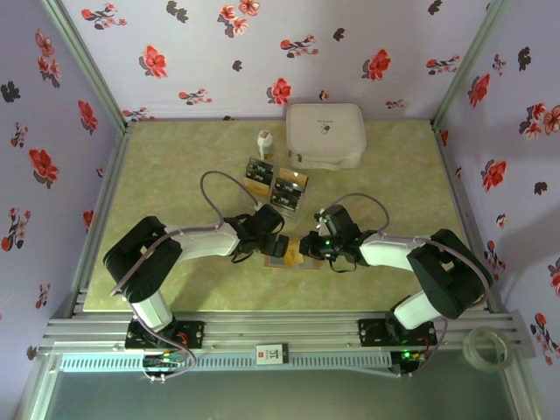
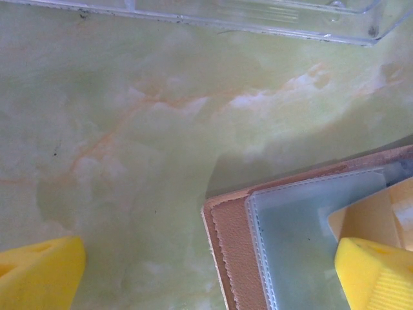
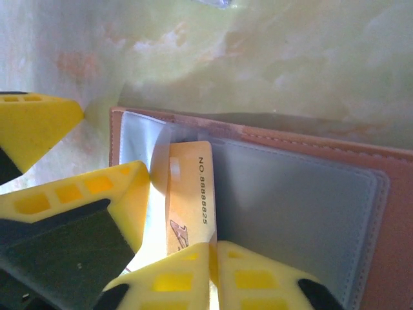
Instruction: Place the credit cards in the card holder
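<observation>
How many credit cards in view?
At least 6, as best I can tell: five or more cards in two columns of a clear rack, one below the white bottle, another beside that; a gold card pinched in the right gripper at the card holder. Overlaps may hide more.

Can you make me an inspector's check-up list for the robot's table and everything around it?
Surface: green marbled table, no spills seen.
Job's things: card holder lying open; gold card at its pocket; spare cards in a clear rack behind.
Clutter: white bottle, white case, tape roll on the front rail.
Grippers: left gripper open, one finger over the holder; right gripper shut on the gold card.
Cables: grey cables loop up by both wrists.
Surroundings: purple flowered walls.
</observation>
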{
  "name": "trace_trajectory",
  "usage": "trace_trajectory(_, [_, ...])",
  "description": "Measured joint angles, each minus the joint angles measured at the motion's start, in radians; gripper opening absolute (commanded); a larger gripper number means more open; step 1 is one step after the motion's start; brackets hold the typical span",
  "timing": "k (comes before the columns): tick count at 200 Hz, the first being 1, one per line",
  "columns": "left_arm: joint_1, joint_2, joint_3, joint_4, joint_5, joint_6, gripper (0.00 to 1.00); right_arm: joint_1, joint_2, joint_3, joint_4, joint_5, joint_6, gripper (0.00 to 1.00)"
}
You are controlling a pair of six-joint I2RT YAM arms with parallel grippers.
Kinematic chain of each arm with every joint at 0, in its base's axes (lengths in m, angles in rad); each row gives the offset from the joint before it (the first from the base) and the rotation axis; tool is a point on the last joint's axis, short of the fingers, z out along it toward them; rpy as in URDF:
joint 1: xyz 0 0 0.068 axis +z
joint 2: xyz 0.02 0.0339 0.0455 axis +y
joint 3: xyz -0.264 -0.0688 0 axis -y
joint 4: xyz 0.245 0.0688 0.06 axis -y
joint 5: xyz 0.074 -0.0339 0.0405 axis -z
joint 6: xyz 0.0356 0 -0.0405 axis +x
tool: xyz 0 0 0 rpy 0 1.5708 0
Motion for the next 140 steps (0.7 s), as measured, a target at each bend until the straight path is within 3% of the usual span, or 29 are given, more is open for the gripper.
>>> trace_trajectory(140, [0.008, -0.085, -0.09, -0.031, -0.002, -0.007, 1.0, -0.134, -0.212, -0.077, -0.021, -0.044, 0.009, 0.0])
